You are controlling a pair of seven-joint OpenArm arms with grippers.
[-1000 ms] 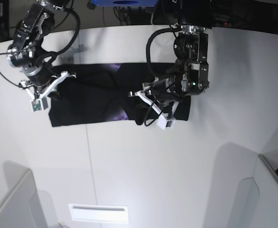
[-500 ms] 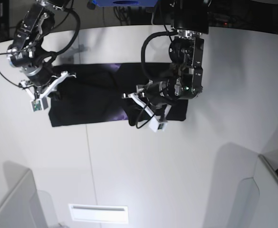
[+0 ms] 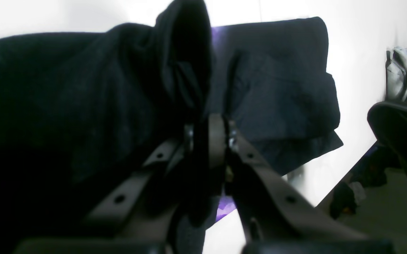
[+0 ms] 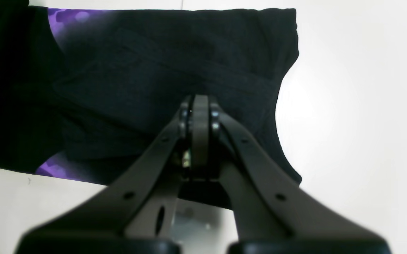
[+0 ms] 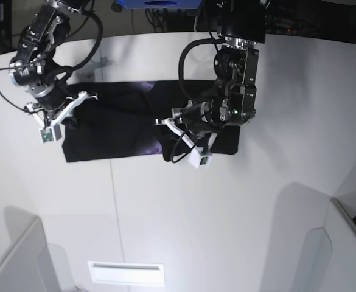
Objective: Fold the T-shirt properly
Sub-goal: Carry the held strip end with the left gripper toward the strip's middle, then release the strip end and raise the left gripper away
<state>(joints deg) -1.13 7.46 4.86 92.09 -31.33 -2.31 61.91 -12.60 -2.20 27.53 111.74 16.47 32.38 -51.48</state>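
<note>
The T-shirt point(image 5: 114, 128) lies as a dark band across the white tabletop point(image 5: 238, 213), toward ten o'clock in the base view. The left gripper point(image 3: 208, 141) pinches a raised fold between its fingers; the right gripper point(image 4: 194, 120), fingers pressed together, hovers over the far end. Judged mid-fold: next, let go of the fold

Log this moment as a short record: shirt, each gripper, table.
shirt: black, folded into a long band lying flat, purple print showing at the folds
left gripper: shut on a raised fold of the shirt, lifting it off the rest
right gripper: shut, over the shirt's other end, clear of the cloth
table: white, seam running under the shirt
</note>
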